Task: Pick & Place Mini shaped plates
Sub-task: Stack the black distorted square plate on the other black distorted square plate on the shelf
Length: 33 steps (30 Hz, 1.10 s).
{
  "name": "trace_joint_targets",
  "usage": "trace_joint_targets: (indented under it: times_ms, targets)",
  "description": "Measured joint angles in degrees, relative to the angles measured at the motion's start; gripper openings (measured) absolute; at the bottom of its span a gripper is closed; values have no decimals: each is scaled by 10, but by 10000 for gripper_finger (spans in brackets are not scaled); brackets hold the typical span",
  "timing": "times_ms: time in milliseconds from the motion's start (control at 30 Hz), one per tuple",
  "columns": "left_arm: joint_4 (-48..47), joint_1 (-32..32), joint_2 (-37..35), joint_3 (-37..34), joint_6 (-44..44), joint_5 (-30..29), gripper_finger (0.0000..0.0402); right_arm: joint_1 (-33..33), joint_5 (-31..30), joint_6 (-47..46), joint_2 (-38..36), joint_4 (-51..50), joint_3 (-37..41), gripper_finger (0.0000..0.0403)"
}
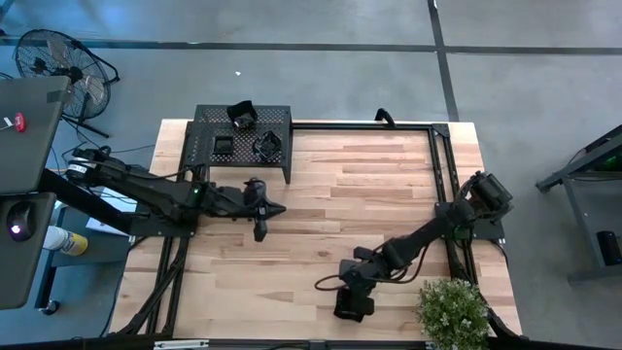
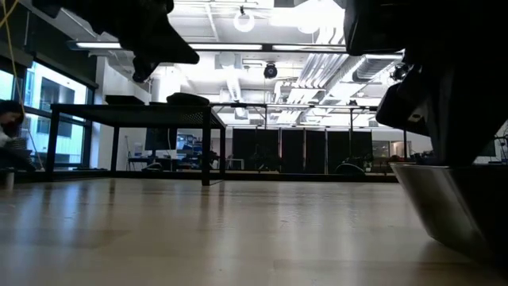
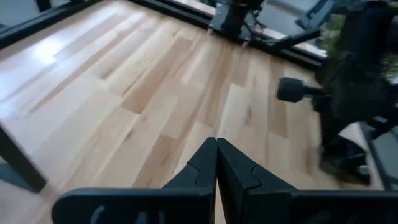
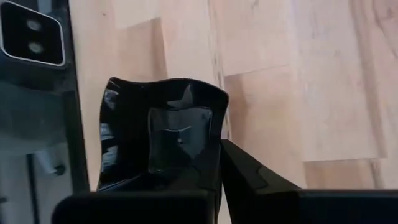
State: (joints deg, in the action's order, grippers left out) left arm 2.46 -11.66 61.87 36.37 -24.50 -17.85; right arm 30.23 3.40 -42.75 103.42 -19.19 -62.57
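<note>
Black plate (image 4: 163, 134) pinched in right gripper (image 4: 217, 168).

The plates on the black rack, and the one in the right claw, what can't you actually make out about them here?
- Plates on the rack, high view: three dark dishes against black mesh, too small to tell shapes or rims.
- Rack top, low view: seen edge-on, so only low dark humps show.
- Plate in the right claw, right wrist view: its lower part is hidden by the fingers.
- Right claw, high view: too dark to separate plate from claw.
</note>
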Motion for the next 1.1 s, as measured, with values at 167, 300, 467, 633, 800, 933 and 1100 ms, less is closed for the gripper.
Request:
trace_joint_targets:
  times_ms: [167, 300, 467, 633, 800, 933, 1100]
  targets:
    - [9, 0, -37, -30, 0, -20, 0, -8, 16, -27, -8, 12, 0, 5]
    - [9, 0, -103, -74, -14, -45, 0, -25, 16, -47, -41, 15, 0, 4]
    - [4, 0, -208, -129, -28, -67, 0, -63, 15, -73, -87, 11, 0, 3]
    - [-19, 0, -292, -165, -30, -68, 0, -66, 19, -72, -100, -3, 0, 18]
    - [-62, 0, -330, -172, -39, -67, 0, -12, 10, -50, -78, -22, 0, 64]
    - [-72, 0, -329, -171, -42, -67, 0, 5, -4, -33, -45, -22, 0, 104]
    - [-71, 0, -313, -171, -43, -66, 0, 7, 9, -26, -2, -6, 1, 122]
